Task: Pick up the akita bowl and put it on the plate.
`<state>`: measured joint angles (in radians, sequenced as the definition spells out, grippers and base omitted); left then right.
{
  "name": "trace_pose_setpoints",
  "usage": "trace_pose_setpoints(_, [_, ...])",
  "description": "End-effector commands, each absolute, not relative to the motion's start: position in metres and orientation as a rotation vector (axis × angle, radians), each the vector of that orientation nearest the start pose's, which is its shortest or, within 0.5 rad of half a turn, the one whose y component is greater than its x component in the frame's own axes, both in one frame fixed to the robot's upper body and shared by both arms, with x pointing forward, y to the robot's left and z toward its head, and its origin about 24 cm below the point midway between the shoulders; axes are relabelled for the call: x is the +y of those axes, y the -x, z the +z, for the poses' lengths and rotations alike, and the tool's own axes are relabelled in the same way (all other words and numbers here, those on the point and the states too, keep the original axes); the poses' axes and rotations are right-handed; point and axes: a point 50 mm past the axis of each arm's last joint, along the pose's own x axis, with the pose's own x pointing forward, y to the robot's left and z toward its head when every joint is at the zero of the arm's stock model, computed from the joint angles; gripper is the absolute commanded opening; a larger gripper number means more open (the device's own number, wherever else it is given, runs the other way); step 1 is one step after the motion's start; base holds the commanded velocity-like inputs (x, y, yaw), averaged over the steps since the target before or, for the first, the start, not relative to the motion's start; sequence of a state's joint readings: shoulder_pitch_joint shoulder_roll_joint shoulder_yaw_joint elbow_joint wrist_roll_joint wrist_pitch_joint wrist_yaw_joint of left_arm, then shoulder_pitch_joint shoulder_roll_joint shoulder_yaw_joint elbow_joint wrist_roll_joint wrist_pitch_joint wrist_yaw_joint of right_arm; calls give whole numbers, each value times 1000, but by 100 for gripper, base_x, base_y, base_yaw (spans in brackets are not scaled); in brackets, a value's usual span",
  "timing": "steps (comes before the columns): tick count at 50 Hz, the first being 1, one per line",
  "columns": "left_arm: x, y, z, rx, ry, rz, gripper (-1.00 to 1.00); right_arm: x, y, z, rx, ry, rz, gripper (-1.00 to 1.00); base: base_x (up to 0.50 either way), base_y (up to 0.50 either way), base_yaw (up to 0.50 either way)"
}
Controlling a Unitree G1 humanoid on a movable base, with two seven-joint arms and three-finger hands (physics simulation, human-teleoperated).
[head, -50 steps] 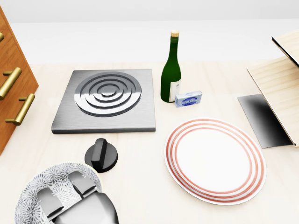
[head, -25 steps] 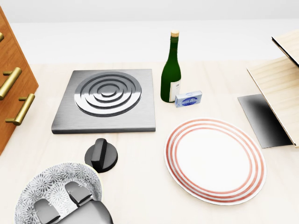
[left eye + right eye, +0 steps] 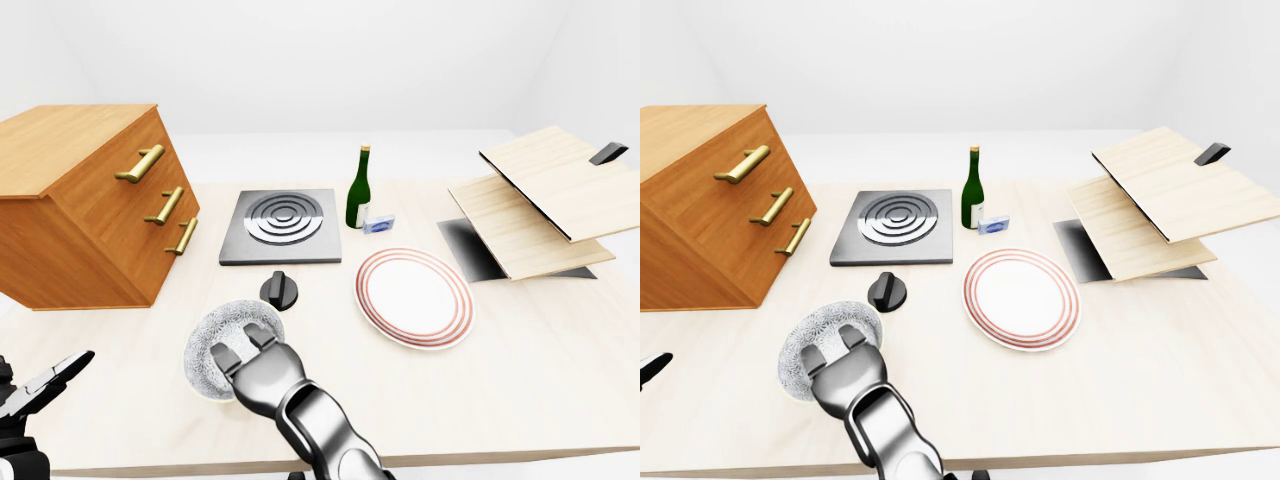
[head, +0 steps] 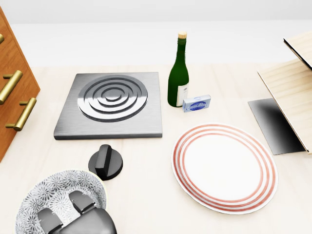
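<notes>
The akita bowl, white with a grey flower pattern, sits at the lower left of the head view. My right hand comes up from the bottom edge; two grey fingers hook over the bowl's near rim into its inside, and the thumb is hidden. The hand looks shut on that rim. The plate, white with red rings, lies bare to the right of the bowl. My left hand hovers open at the lower left of the left-eye view, apart from everything.
A black knob stands just above and right of the bowl. Beyond it are a steel hob, a green bottle and a small blue box. A wooden drawer cabinet stands left, a slanted wooden rack right.
My right hand has drawn back toward the bottom of the head view, so its fingers reach less far into the bowl. The bowl and the camera have stayed put.
</notes>
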<state>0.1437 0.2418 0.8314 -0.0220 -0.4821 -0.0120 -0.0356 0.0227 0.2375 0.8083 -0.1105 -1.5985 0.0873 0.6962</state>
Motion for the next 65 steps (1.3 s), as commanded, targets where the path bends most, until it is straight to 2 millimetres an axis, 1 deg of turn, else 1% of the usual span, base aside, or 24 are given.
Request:
trace_pose_setpoints(1, [377, -140, 79, -201, 150, 787, 100, 65, -181, 75, -196, 1461, 951, 99, 0, 0, 0])
trace_pose_setpoints(5, [377, -140, 78, -201, 150, 787, 100, 66, -183, 75, -190, 1459, 954, 100, 0, 0, 0])
trace_pose_setpoints(17, [377, -141, 78, -201, 150, 787, 100, 68, -189, 64, -151, 1444, 974, 100, 0, 0, 0])
trace_pose_setpoints(37, [377, -141, 79, -203, 151, 785, 100, 69, -190, 60, -142, 1433, 979, 99, 0, 0, 0])
trace_pose_setpoints(48, [377, -140, 80, -203, 153, 784, 100, 72, -190, 53, -134, 1422, 991, 100, 0, 0, 0])
trace_pose_setpoints(58, [377, -141, 77, -203, 153, 784, 100, 73, -189, 51, -131, 1418, 999, 100, 0, 0, 0])
trace_pose_setpoints(65, [377, -141, 79, -203, 154, 785, 100, 75, -189, 49, -130, 1416, 1007, 99, 0, 0, 0])
